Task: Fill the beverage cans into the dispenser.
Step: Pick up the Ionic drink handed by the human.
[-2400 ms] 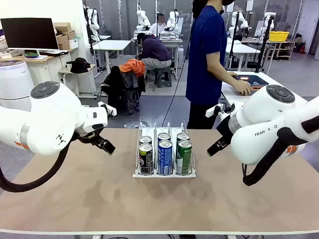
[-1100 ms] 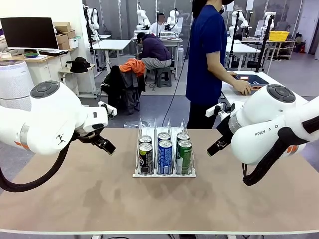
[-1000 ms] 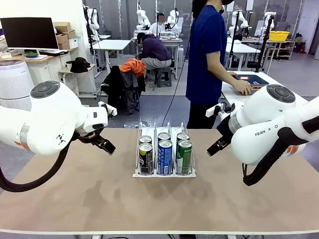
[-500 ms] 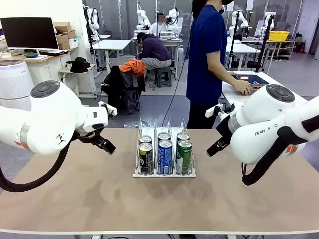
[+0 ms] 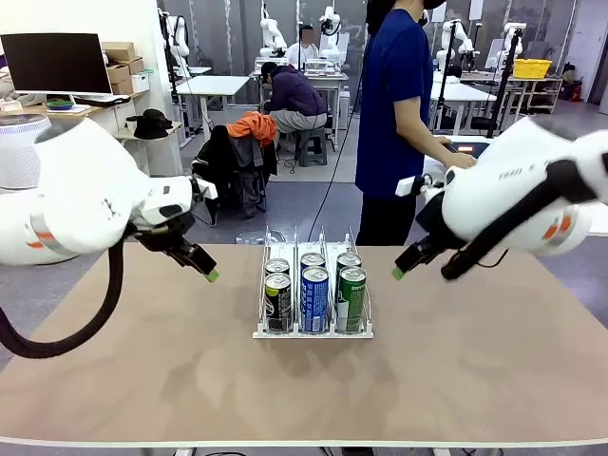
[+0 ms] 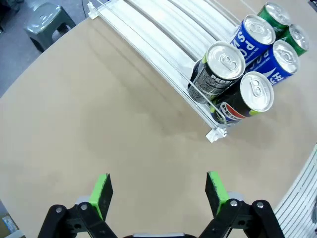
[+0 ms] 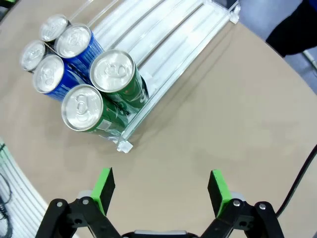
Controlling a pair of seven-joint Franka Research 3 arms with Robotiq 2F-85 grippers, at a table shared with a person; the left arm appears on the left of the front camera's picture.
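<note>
Tan table (image 5: 142,380). Left arm (image 5: 85,199) and right arm (image 5: 513,185) have just risen, flanking the dispenser (image 5: 261,333) at the middle. Six beverage cans (image 5: 314,299) stand two per lane at its near end. Left gripper (image 6: 158,186) and right gripper (image 7: 161,184) hang empty, jaws spread wide; filling looks finished.

The counter (image 5: 190,366) is a plain sandy beige. The dispenser (image 6: 158,34) has a white base and clear, colourless dividers. The two black cans (image 6: 218,82) carry white and yellow-green print, and one has a red, white and blue mark. The two blue cans (image 6: 247,47) bear white lettering, and the two green cans (image 7: 111,111) are deep green with pale print. All six have silver tops (image 7: 79,106). The left gripper (image 6: 159,189) and right gripper (image 7: 161,191) are black with bright green pads (image 6: 102,192). The arms (image 5: 85,204) are glossy white touched with orange. The person's shirt (image 5: 389,104) is dark blue.
</note>
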